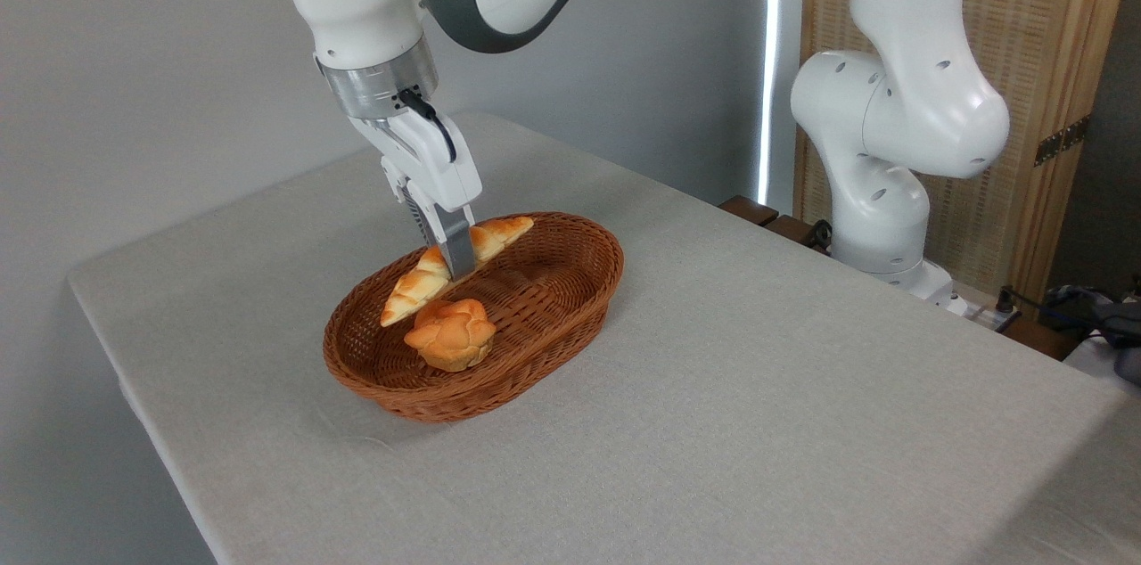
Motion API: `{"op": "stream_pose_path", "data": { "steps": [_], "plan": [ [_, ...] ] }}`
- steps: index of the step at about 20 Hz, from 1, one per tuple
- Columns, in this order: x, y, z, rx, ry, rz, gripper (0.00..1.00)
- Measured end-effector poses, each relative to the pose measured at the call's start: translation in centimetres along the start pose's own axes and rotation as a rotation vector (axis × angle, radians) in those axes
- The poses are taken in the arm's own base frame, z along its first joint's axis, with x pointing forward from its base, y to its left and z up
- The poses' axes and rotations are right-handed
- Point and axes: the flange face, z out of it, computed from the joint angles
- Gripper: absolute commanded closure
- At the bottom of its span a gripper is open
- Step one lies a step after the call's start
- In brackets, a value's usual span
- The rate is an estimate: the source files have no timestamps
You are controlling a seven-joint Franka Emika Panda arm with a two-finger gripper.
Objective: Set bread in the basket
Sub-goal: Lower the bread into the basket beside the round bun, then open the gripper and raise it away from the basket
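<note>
The reddish-brown wicker basket point(570, 302) sits on the table near the middle. A long braided golden loaf, the bread point(413, 287), hangs tilted over the basket's far-left side, its right end higher than its left. My gripper point(456, 269) points down from above and is shut on the bread at its middle, with one grey finger crossing in front of it. The loaf's lower left end is close above the basket rim; I cannot tell whether it touches.
A small round flower-shaped orange bun point(451, 332) lies inside the basket at its near-left end, just below the loaf. The arm's white base point(878, 217) stands at the table's far right edge. A wooden screen point(1043, 57) is behind it.
</note>
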Motion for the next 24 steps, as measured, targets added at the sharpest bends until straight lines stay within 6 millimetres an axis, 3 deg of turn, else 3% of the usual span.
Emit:
{"op": "stream_pose_path", "data": {
  "steps": [16, 24],
  "plan": [
    [-0.7, -0.9, 0.0, 0.090, -0.070, 0.031, 0.00],
    [-1.9, -1.8, -1.4, 0.136, -0.077, 0.071, 0.00]
  ]
}}
